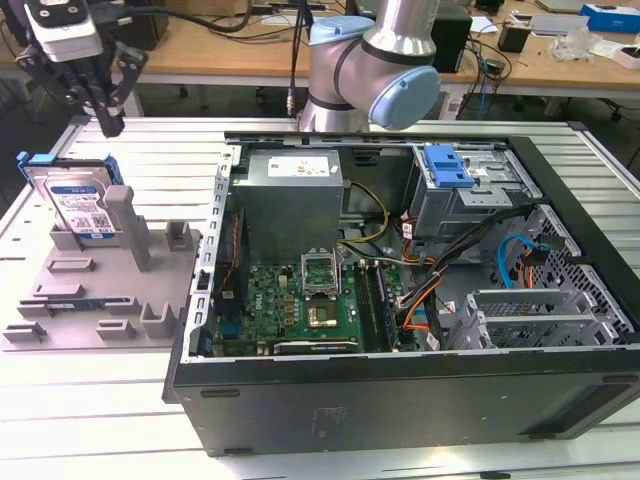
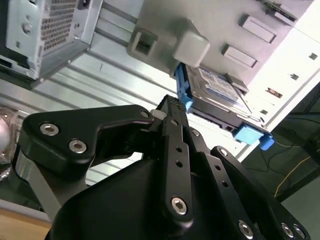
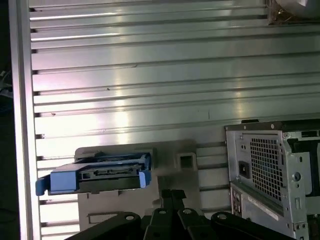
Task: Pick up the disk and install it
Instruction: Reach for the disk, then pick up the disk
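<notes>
The gripper (image 1: 109,123) was clenched on nothing (fingertips together), clear of the one disk (image 1: 82,208) below, in one stand (image 1: 100,300).

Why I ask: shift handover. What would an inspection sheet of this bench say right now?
Surface: slatted metal table, bare metal in front of the case.
Job's things: the disk leans upright in the grey holder and is not yet picked up. The open computer case lies beside the holder, on the exterior view's right.
Clutter: nothing seen on the table.
Grippers: the gripper is shut and holds nothing. It hangs above the holder, near the disk, not touching it.
Cables: coloured wires are bundled inside the case.
Surroundings: wooden desks behind carry loose items.
</notes>
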Action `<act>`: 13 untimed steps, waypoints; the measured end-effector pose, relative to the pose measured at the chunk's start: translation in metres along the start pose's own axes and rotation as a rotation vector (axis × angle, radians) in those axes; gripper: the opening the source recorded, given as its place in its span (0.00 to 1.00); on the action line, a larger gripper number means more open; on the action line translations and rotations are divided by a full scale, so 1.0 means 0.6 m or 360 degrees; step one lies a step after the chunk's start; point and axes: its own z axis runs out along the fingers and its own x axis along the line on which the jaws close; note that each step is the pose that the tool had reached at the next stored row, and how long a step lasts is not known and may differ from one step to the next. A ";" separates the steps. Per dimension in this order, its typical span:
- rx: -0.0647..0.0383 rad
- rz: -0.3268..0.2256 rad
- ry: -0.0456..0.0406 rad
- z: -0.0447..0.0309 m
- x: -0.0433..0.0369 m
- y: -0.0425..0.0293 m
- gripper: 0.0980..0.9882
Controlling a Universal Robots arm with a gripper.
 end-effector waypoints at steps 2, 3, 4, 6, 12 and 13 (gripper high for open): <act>0.0000 0.0000 0.0000 0.001 0.017 0.004 0.01; 0.0000 0.0000 0.0000 0.002 0.024 0.006 0.01; 0.0000 0.0000 0.0000 0.003 0.034 0.008 0.01; 0.0000 0.0000 0.0000 0.004 0.056 0.011 0.01; 0.0000 0.0000 0.0000 0.004 0.058 0.011 0.01; 0.0000 0.0000 0.0000 0.004 0.059 0.011 0.01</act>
